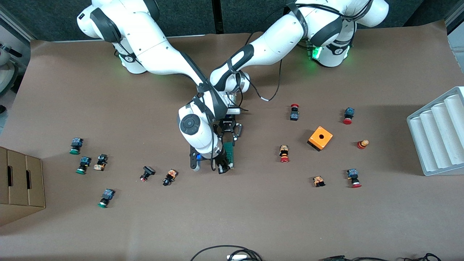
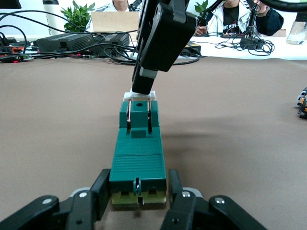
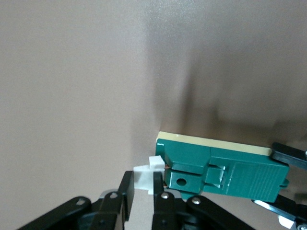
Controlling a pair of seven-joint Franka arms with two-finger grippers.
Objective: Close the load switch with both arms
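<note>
The load switch (image 1: 230,151) is a narrow green block lying on the brown table in the middle. My left gripper (image 1: 229,138) is low at the block's end farther from the front camera. In the left wrist view its fingers (image 2: 100,191) press against both sides of the green block (image 2: 139,163). My right gripper (image 1: 223,167) is at the nearer end. In the right wrist view it (image 3: 142,189) is shut on the white tab (image 3: 144,173) beside the green body (image 3: 230,175). The right gripper also shows in the left wrist view (image 2: 143,88), on the tab (image 2: 128,95).
An orange square box (image 1: 320,138) with a hole sits toward the left arm's end, with several small push buttons (image 1: 284,153) around it. More buttons (image 1: 169,177) lie toward the right arm's end. A grey ribbed tray (image 1: 435,137) and a cardboard box (image 1: 20,185) stand at the table's ends.
</note>
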